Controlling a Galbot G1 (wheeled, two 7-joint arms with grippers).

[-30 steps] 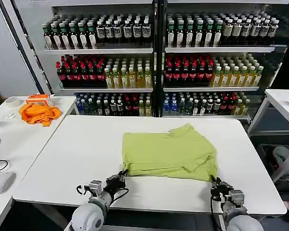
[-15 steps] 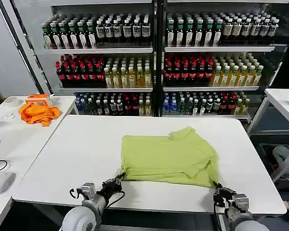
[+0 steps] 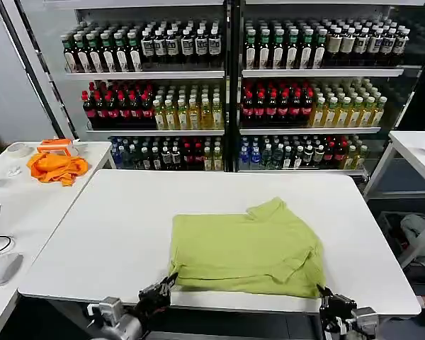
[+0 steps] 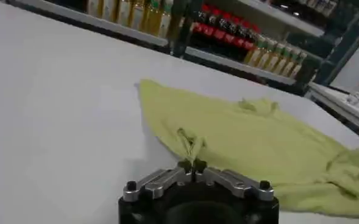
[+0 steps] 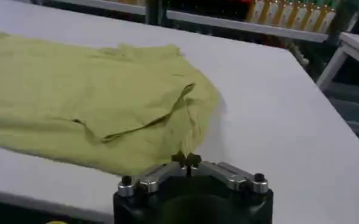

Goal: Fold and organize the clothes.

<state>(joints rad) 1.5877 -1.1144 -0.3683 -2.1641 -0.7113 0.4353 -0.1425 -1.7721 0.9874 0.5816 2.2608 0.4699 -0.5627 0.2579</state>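
Note:
The clothes are one lime T-shirt (image 3: 248, 244), lying folded into a rough rectangle on the white table (image 3: 113, 227), its near hem close to the front edge. My left gripper (image 3: 168, 282) is shut on the shirt's near left corner; in the left wrist view a small pinch of the shirt (image 4: 258, 140) rises from the left gripper (image 4: 191, 165). My right gripper (image 3: 324, 292) is shut on the near right corner. The right wrist view has the shirt (image 5: 75, 91) reaching down into the right gripper (image 5: 186, 161), with a folded flap lying on top.
An orange cloth (image 3: 55, 166) and a tape roll (image 3: 18, 149) lie on the side table at the left, with a mouse (image 3: 3, 268) nearer. Drink shelves (image 3: 227, 92) stand behind. Another white table (image 3: 418, 145) is at the right. Bare tabletop flanks the shirt.
Both grippers have drawn back toward the table's near edge and sunk lower in the head view. The shirt slid with them, closer to the front edge.

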